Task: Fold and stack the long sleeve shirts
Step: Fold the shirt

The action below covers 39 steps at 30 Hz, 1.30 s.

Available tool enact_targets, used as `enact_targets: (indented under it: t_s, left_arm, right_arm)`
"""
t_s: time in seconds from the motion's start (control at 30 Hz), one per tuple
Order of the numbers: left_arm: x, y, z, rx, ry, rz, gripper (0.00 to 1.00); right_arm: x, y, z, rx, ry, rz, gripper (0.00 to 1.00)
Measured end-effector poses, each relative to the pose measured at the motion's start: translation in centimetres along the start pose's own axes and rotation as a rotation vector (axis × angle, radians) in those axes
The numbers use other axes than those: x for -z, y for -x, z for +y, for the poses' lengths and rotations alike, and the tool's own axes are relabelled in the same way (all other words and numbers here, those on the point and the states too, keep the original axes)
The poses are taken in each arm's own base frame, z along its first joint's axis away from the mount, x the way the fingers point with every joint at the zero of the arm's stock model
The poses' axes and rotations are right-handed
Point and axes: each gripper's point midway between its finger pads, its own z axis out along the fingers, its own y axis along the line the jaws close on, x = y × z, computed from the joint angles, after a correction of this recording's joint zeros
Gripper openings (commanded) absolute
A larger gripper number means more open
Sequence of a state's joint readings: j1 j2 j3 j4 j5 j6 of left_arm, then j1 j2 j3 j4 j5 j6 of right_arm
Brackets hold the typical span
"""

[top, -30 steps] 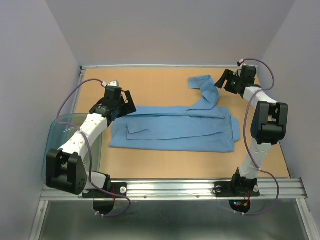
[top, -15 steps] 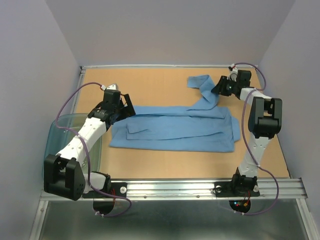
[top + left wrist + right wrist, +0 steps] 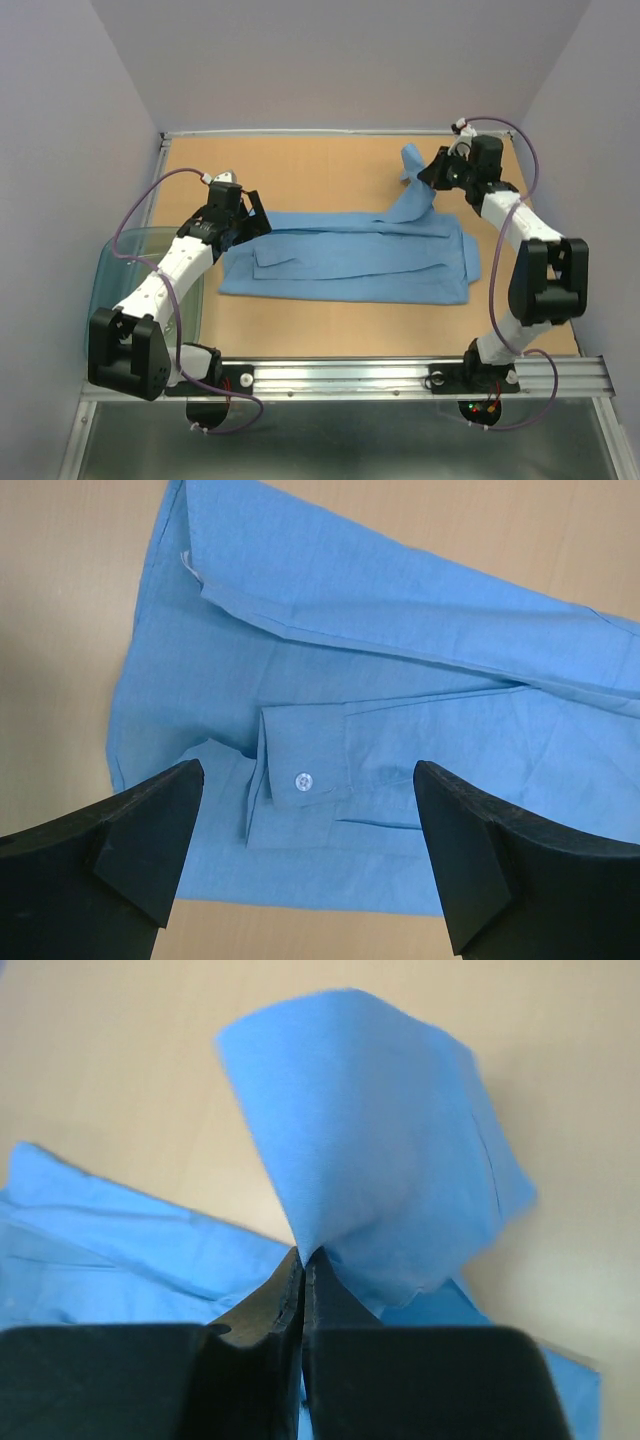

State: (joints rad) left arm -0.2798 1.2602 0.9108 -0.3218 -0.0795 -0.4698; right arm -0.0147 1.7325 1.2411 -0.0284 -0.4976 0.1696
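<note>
Right gripper (image 3: 430, 177) raised shirt sleeve (image 3: 411, 200) near table edge (image 3: 330, 132).

The tan wooden table (image 3: 330, 170) carries one light blue shirt (image 3: 350, 265), lying flat and partly folded across its middle, long side running from 9 to 3 o'clock. A buttoned cuff (image 3: 300, 780) lies folded on top. One sleeve (image 3: 415, 200) leads off toward 1 o'clock, its end raised off the board. A clear bluish tub (image 3: 120, 275) sits at the 8 o'clock edge.
</note>
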Motion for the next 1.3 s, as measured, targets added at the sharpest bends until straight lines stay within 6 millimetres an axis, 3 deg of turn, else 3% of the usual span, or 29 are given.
enact_targets:
  t_s: [0.1,0.2,0.3,0.37,0.43,0.47,0.5,0.57,0.67,0.87,0.97,1.07,1.17,1.3]
  left_arm:
    - [-0.1,0.1,-0.1,0.008,-0.002,-0.003,0.98]
    - [-0.2,0.0,-0.4,0.023,-0.006,-0.003,0.98]
    - [-0.3,-0.3,-0.9,0.023,-0.015,0.004,0.98]
    - [-0.2,-0.7,-1.6,0.021,-0.029,0.011,0.98]
    - [-0.1,-1.1,-2.3,0.016,-0.045,0.015,0.98]
    - [0.0,-1.2,-2.5,0.015,-0.051,0.018,0.98]
    - [0.0,-1.4,-2.8,0.014,-0.056,0.020,0.98]
    - [0.1,-1.8,-3.2,0.012,-0.067,0.026,0.98]
    - [0.1,-2.4,-3.8,0.009,-0.079,0.034,0.98]
    - [0.3,-2.8,-4.7,-0.003,-0.103,0.037,0.98]
    - [0.4,-2.9,-4.9,-0.010,-0.110,0.040,0.98]
    - [0.4,-3.0,-5.0,-0.011,-0.115,0.044,0.98]
    - [0.4,-3.2,-5.1,-0.013,-0.119,0.049,0.98]
    - [0.3,-4.2,-4.8,-0.019,-0.118,0.071,0.98]
  right_arm:
    - [2.2,-0.4,4.2,0.033,0.038,-0.041,0.01]
    - [2.9,-4.0,7.3,0.025,0.063,0.005,0.01]
    - [3.5,-9.8,8.9,-0.018,0.062,0.107,0.03]
    - [4.6,-14.0,9.4,-0.066,0.039,0.182,0.13]
    - [5.7,-16.1,9.5,-0.110,0.020,0.212,0.19]
    - [6.6,-16.8,9.7,-0.132,0.010,0.213,0.35]
    - [7.2,-17.1,9.8,-0.149,0.006,0.209,0.44]
    - [8.0,-17.0,10.1,-0.173,0.008,0.187,0.62]
    - [8.9,-17.0,10.2,-0.186,-0.003,0.183,0.71]
    - [10.2,-17.6,8.3,-0.156,-0.122,0.222,0.71]
    - [10.0,-14.9,8.1,-0.098,-0.162,0.200,0.66]
    - [8.1,-10.1,8.3,-0.041,-0.185,0.143,0.63]
    - [5.7,-6.9,8.3,-0.022,-0.208,0.115,0.63]
    - [1.9,-5.7,6.6,-0.064,-0.258,0.128,0.63]
